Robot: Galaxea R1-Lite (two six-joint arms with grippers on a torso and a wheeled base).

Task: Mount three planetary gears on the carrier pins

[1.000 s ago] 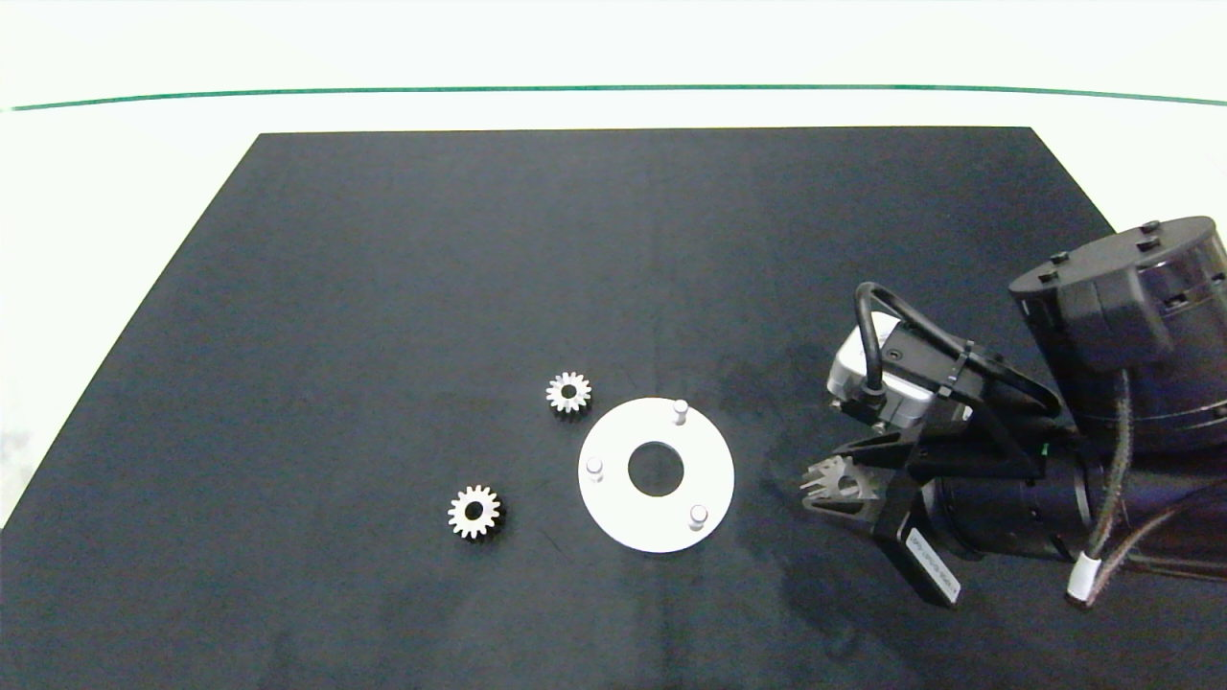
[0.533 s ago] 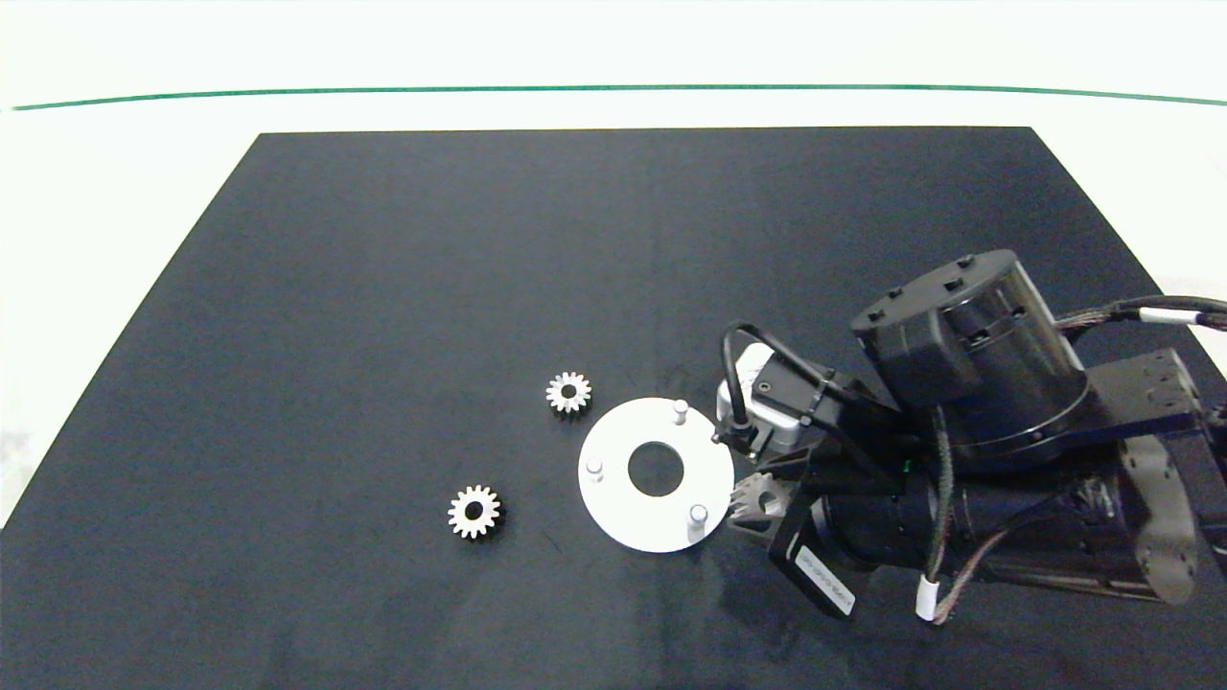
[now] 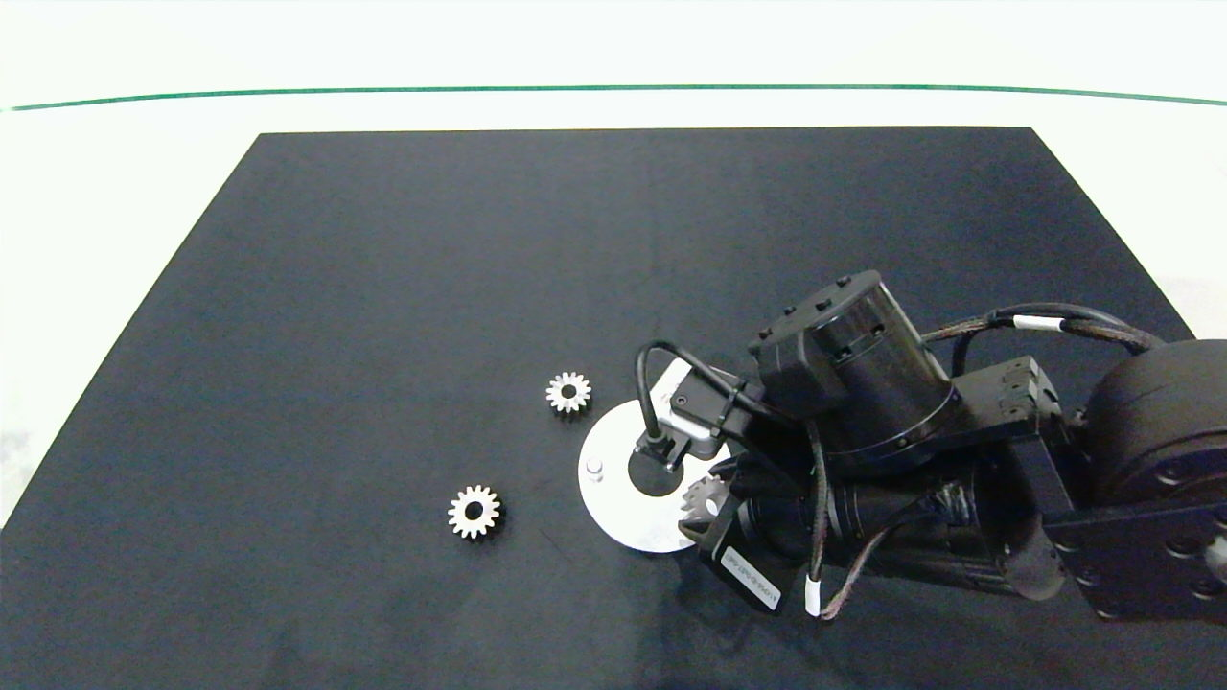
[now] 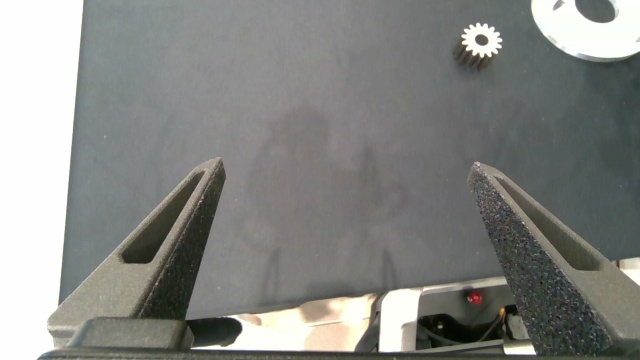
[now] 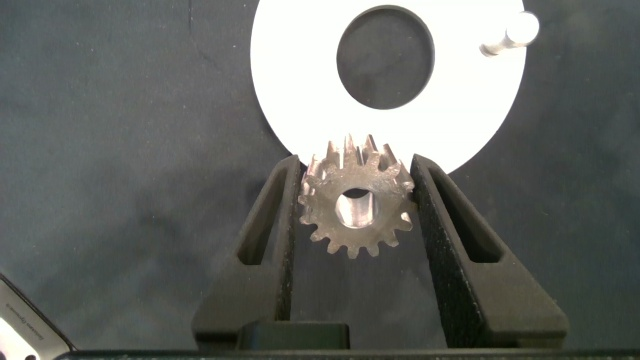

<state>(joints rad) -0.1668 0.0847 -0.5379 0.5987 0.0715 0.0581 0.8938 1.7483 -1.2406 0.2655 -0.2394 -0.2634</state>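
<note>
My right gripper squeezes one gear between its two fingers, right over the near right edge of the white disc. I think it sits over a peg, because I see a silvery bit through its hole. If the hole is not lined up, the gear could tilt, jam, or push the disc. Two more gears lie left of the disc. My left gripper waits wide open, holding nothing.
</note>
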